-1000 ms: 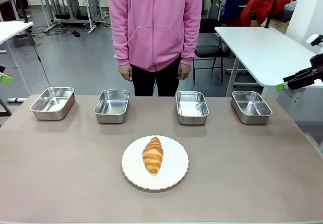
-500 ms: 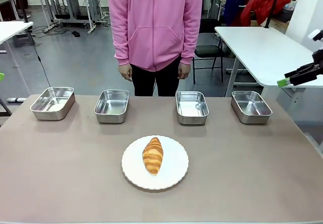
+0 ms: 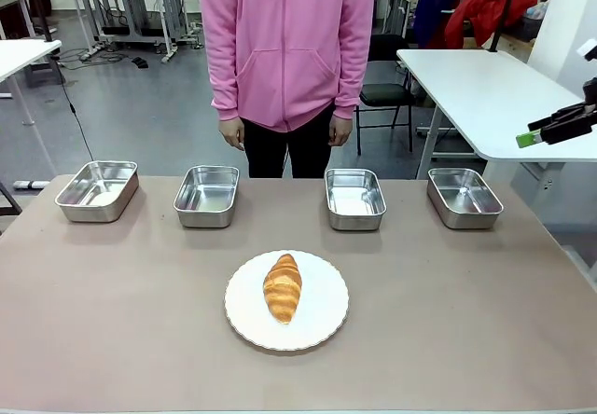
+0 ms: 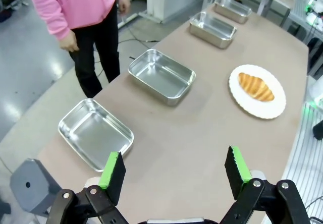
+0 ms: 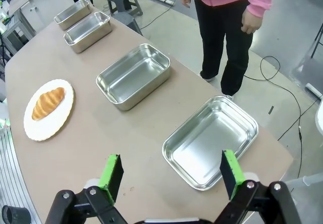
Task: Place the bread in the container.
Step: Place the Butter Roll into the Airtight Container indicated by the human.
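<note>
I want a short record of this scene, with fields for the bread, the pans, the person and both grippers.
bread: on white plate, middle of table
pans: four, empty, in a row beyond the plate
person: stands behind the pans, hands down
left gripper: open, holding nothing
right gripper: open, holding nothing, raised at right

— What's resting on the brown table (image 3: 112, 339)?
— Four shallow stainless-steel pans in a row along its far edge: leftmost pan (image 3: 93, 211), second pan (image 3: 205, 219), third pan (image 3: 355, 223), rightmost pan (image 3: 465, 221).
— Anything nearer?
— A white scalloped plate (image 3: 323, 304), mid-table, well apart from them.
</note>
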You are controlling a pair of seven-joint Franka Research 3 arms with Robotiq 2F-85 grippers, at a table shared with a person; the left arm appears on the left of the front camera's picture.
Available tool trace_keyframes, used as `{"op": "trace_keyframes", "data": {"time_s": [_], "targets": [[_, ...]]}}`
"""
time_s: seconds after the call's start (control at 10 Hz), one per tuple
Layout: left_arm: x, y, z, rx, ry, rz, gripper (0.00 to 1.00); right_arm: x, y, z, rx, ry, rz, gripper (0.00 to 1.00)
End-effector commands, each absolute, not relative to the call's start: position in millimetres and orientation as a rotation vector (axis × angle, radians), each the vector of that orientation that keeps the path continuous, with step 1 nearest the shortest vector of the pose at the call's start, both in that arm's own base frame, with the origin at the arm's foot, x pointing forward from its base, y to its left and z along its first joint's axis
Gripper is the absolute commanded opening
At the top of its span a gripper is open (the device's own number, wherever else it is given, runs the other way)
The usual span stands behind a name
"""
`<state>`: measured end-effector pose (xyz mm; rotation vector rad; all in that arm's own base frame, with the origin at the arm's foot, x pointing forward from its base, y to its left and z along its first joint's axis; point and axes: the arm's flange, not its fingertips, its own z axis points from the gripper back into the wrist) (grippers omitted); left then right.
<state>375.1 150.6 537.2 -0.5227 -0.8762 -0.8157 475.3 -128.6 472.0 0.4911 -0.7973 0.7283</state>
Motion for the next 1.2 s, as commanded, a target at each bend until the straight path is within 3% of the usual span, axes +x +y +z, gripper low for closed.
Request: {"op": "trace_keyframes", "data": {"time_s": [0.0,0.5,1.1], "targets": [[378.7,152.6,542.5,-0.549,-0.899,-0.822,1.00,483.2,-131.8,476.9,0.525,-0.805,0.700,1.00],[363.3,164.1,543.8,-0.535,-0.971,-0.761,1.00,488.1,-137.7,475.3,0.551,-0.780,0.707,1.00],[365.2,168.4,544.4,-0.520,-0.919,-0.735,1.00,482.7,-138.9,469.5,0.534,-0.778,0.728,1.00]]}}
